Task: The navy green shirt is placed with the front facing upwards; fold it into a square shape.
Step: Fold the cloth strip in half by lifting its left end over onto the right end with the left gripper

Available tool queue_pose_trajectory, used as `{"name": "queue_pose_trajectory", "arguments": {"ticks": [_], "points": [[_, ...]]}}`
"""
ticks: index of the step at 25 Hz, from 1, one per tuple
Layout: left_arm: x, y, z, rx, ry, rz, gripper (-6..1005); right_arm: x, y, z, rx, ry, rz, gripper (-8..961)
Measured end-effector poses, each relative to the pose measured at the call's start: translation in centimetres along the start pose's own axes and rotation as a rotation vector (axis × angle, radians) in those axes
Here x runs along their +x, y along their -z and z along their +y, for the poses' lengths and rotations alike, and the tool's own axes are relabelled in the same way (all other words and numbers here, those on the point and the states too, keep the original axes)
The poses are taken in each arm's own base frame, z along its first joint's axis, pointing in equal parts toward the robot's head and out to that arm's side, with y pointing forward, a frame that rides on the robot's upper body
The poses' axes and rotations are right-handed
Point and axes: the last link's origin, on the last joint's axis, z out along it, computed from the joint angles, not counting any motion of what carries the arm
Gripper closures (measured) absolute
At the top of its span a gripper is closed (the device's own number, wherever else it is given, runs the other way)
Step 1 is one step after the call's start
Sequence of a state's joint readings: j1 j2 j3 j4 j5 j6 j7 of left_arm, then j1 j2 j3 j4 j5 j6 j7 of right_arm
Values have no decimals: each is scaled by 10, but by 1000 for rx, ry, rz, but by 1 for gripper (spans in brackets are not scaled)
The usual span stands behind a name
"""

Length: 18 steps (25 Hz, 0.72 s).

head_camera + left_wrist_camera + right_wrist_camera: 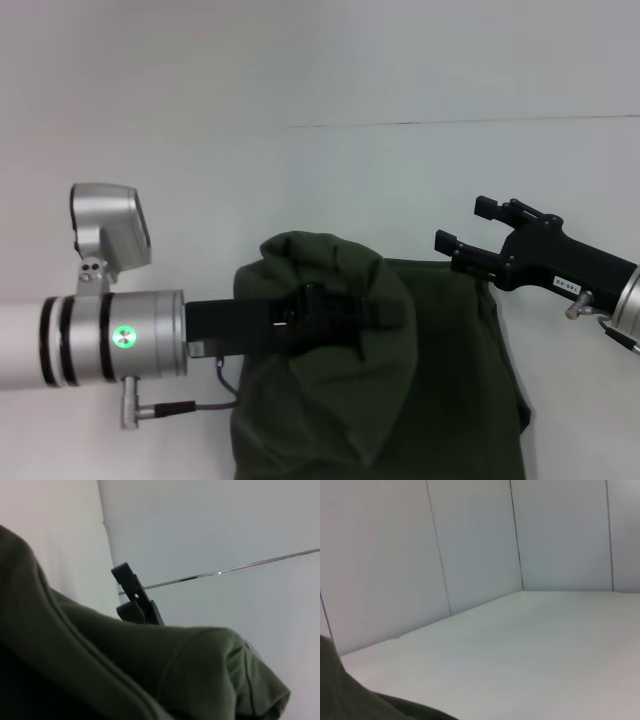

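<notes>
The navy green shirt (440, 380) lies on the white table at the near middle, running off the view's bottom edge. One part of it is lifted into a rounded hump and hanging from my left gripper (345, 312), which reaches in from the left and is shut on the cloth. My right gripper (468, 225) hovers open over the shirt's far right edge with nothing between its fingers. Olive cloth (150, 665) fills the lower left of the left wrist view, with a black finger (136, 600) showing beyond it. A corner of the shirt (345, 700) shows in the right wrist view.
The white table (300, 180) stretches bare beyond the shirt, with a thin seam line (450, 122) across its far side. White wall panels (470, 545) stand behind the table in the right wrist view.
</notes>
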<state>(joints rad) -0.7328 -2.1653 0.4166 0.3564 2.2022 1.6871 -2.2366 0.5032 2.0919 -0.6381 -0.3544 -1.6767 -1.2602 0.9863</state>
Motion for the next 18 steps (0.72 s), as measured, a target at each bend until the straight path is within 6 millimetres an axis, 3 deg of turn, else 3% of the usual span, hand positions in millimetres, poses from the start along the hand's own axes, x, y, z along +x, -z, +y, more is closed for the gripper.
{"name": "queue_pose_trajectory", "arguments": {"ticks": [18], "points": [[-20,-25,-19,19,-20,6,906,-2,-3,0,-2,-1,-5,72]]}}
